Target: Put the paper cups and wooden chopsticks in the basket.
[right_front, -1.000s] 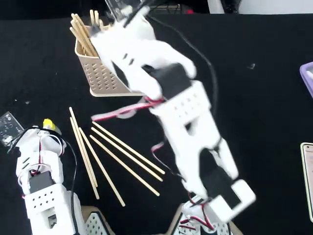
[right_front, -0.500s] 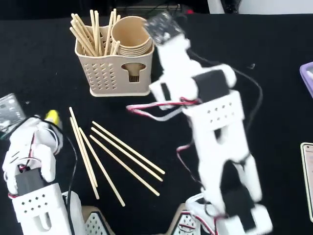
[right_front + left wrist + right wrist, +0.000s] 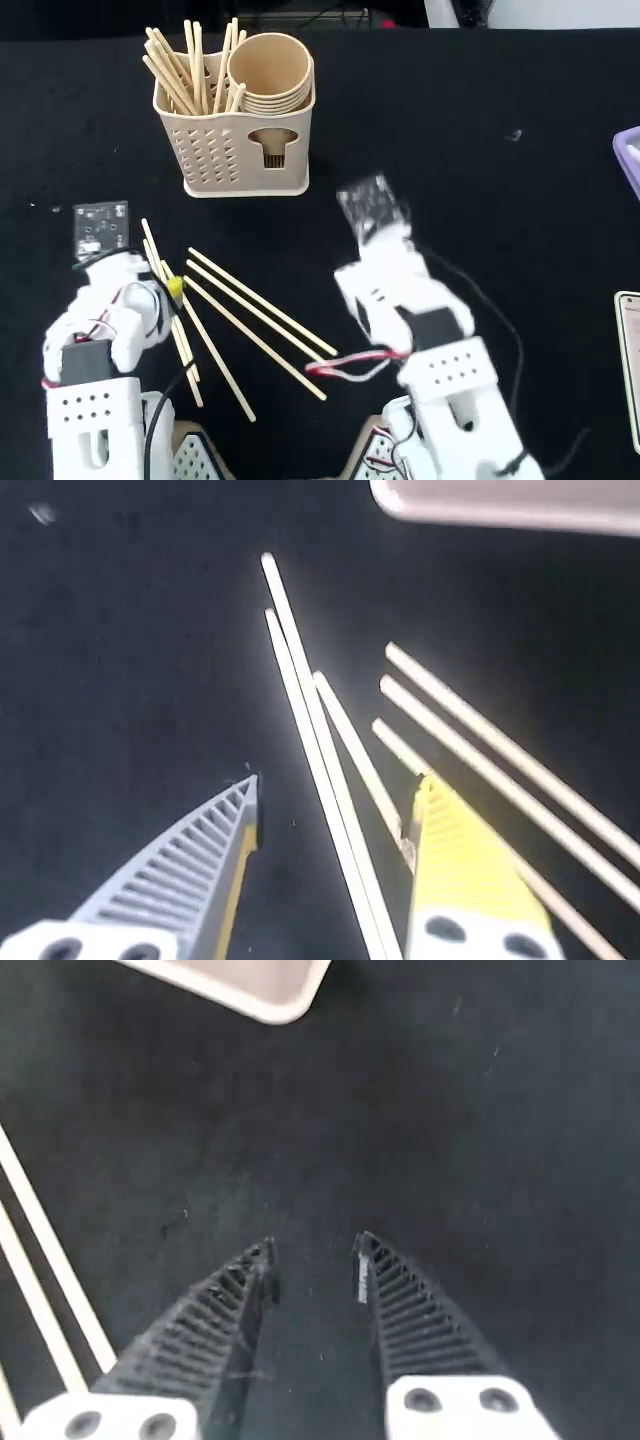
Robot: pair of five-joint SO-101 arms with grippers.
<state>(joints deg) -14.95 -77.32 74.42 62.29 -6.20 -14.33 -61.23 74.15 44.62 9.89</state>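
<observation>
- The left tool (image 3: 337, 783) has its fingers spread wide apart and holds nothing. It hangs over the left end of the loose wooden chopsticks (image 3: 250, 322), and two of those sticks run between its grey and yellow fingers. Half a second ago the left arm was turned out toward the tabletop's left edge; it has since swung inward over the sticks.
- The loose wooden chopsticks lie fanned out on the black tabletop (image 3: 500, 100), in front of the basket and in the same places as before.
- The basket (image 3: 215, 160) stands upright at the back. A bundle of chopsticks (image 3: 185, 65) sits in its left compartment and a nested stack of paper cups (image 3: 270, 70) in its right.
- One second ago the right arm reached over the basket and hid the cups. Half a second ago it had drawn back beside the basket, leaving the stack in view.
- The right tool (image 3: 315, 1250) is now pulled back close to its base, well apart from the basket. Its fingers are slightly parted and empty above bare tabletop.
</observation>
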